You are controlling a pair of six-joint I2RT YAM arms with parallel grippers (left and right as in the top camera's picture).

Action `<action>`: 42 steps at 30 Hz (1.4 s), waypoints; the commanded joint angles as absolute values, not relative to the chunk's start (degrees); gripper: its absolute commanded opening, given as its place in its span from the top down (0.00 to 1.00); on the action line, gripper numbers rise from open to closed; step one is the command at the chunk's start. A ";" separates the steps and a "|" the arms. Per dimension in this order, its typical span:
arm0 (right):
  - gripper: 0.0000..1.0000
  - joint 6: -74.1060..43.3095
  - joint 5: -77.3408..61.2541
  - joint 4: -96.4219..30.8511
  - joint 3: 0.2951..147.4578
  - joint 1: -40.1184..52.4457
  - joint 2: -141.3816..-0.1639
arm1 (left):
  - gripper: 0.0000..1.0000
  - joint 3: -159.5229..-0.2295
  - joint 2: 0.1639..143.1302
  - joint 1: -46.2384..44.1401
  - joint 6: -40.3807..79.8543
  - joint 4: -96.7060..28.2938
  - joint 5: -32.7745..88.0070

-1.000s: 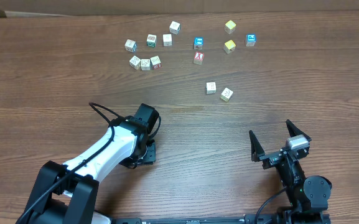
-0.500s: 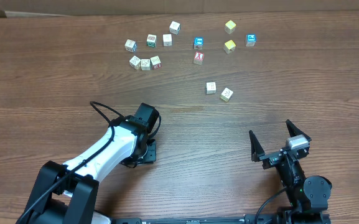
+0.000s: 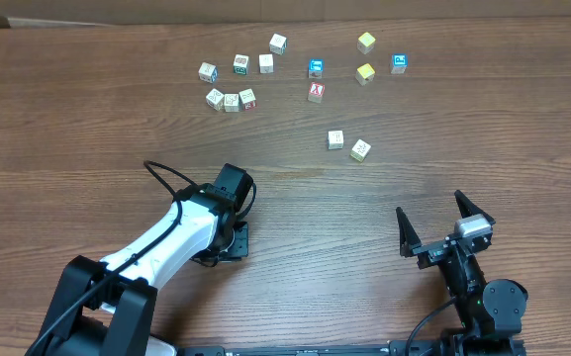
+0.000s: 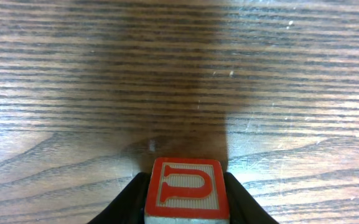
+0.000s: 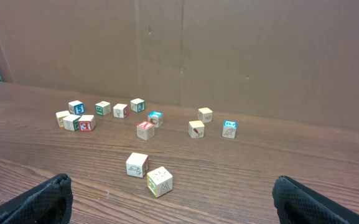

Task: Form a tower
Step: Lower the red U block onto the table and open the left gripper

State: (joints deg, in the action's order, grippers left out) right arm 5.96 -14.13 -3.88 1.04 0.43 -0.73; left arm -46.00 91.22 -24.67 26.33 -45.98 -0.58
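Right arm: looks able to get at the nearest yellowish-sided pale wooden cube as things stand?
Likely yes. The right gripper is open and empty; only bare wooden table lies between it and the yellowish-sided pale wooden cube. A second pale cube sits close beside.

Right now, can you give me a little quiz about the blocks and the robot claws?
1. True or false: the right claw is holding a cube.
2. Pick one: which letter is on the red-framed cube gripped in the left claw? A) U B) K C) S
3. Short answer: is any of the loose cubes on the table stacked on another?

Key:
1. False. It stands open and empty.
2. A.
3. No. Each one sits straight on the table, in a single layer.
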 commanded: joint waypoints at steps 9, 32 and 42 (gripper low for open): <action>0.00 5.39 -13.58 -3.55 0.47 0.69 -0.14 | 0.57 -45.80 91.77 -24.95 25.71 -45.82 0.01; 0.00 5.39 -13.58 -3.53 0.47 0.69 -0.14 | 0.71 -45.80 91.77 -24.93 29.23 -46.98 -1.10; 0.00 5.41 -13.58 -3.55 0.47 0.69 -0.14 | 0.59 -45.80 91.77 -24.95 30.65 -47.40 -1.89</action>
